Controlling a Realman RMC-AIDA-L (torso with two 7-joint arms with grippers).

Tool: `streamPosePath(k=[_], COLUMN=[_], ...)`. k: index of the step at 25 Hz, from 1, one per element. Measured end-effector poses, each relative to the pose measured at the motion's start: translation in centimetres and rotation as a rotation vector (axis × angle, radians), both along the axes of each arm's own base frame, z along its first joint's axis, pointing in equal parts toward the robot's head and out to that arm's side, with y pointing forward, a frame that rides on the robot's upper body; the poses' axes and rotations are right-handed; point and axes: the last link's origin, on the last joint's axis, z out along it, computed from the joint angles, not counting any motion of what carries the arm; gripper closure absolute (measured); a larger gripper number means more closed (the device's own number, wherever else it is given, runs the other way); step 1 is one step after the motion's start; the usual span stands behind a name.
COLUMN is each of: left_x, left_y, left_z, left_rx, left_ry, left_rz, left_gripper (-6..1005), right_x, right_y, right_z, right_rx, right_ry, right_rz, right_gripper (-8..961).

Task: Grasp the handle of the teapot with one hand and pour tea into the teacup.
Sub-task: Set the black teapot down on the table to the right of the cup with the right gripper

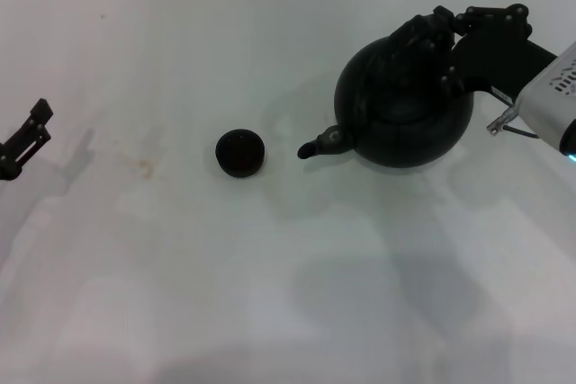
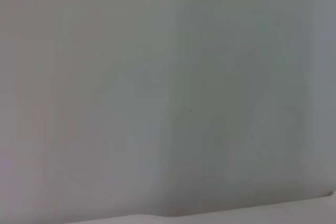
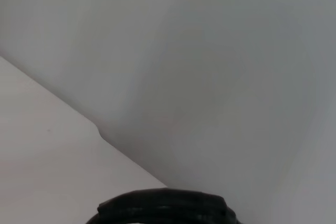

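The teapot (image 1: 405, 110) is a large round matte-black pot standing on the white table at the right. Its short spout (image 1: 317, 146) points left towards the teacup. The thick black arched handle (image 1: 409, 38) rises over its top and also shows at the edge of the right wrist view (image 3: 163, 205). My right gripper (image 1: 443, 47) is at the handle, coming in from the right, black against the black pot. The teacup (image 1: 240, 152), tiny, dark and handleless, stands left of the spout with a small gap between them. My left gripper (image 1: 34, 128) is parked at the far left edge, open and empty.
The white table (image 1: 270, 294) spreads in front of the pot and cup, with a faint brownish stain (image 1: 142, 166) left of the cup. The left wrist view shows only a plain pale surface. The right arm's white housing (image 1: 553, 96) is at the right edge.
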Motion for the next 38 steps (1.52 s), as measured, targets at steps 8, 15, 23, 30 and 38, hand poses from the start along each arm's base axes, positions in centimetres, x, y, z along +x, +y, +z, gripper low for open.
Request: streamPosePath(k=[8, 15, 23, 30, 38], left_x=[0.1, 0.3, 0.3, 0.3, 0.3], left_y=[0.2, 0.6, 0.7, 0.6, 0.5], left_z=[0.1, 0.1, 0.1, 0.0, 0.0], left_rx=[0.002, 0.002, 0.000, 0.000, 0.000], left_ry=[0.002, 0.004, 0.006, 0.005, 0.002], left_rz=[-0.005, -0.013, -0.011, -0.010, -0.009], left_gripper=[152, 153, 153, 153, 152], right_x=[0.5, 0.8, 1.0, 1.2, 1.4], right_y=[0.2, 0.3, 0.3, 0.3, 0.1], right_z=[0.0, 0.1, 0.1, 0.0, -0.1], right_rx=[-0.013, -0.018, -0.018, -0.024, -0.030], right_ry=[0.003, 0.011, 0.009, 0.009, 0.005], right_rz=[0.003, 0.000, -0.005, -0.009, -0.012], right_gripper=[846, 847, 845, 809, 759])
